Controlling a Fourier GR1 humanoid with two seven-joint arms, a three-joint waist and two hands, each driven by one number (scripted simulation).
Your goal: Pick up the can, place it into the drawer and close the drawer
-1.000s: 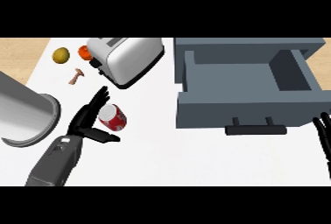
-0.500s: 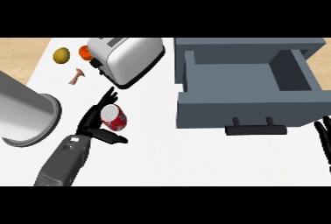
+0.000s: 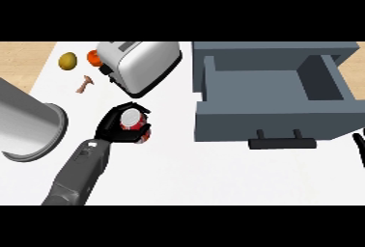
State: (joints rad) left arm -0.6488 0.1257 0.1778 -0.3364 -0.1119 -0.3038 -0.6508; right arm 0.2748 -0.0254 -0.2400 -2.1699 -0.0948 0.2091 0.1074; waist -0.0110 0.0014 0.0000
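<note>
A red can [image 3: 134, 123] with a silver top stands on the white counter, left of the drawer. My left hand [image 3: 114, 126] is curled round it, fingers over the top and thumb across its lower side. The grey drawer [image 3: 271, 128] is pulled open at the right, its inside bare, a black handle [image 3: 282, 143] on its front. Only the fingertips of my right hand [image 3: 358, 144] show at the right edge, below the drawer's corner.
A silver toaster [image 3: 139, 65] lies behind the can. A large steel pot [image 3: 25, 126] stands at the left edge. A yellow fruit [image 3: 68, 60], an orange item [image 3: 94, 57] and a small brown piece [image 3: 85, 84] sit at the back left.
My left hand has closed round the can; its fingers were spread beside it before. The can has shifted slightly to the right.
</note>
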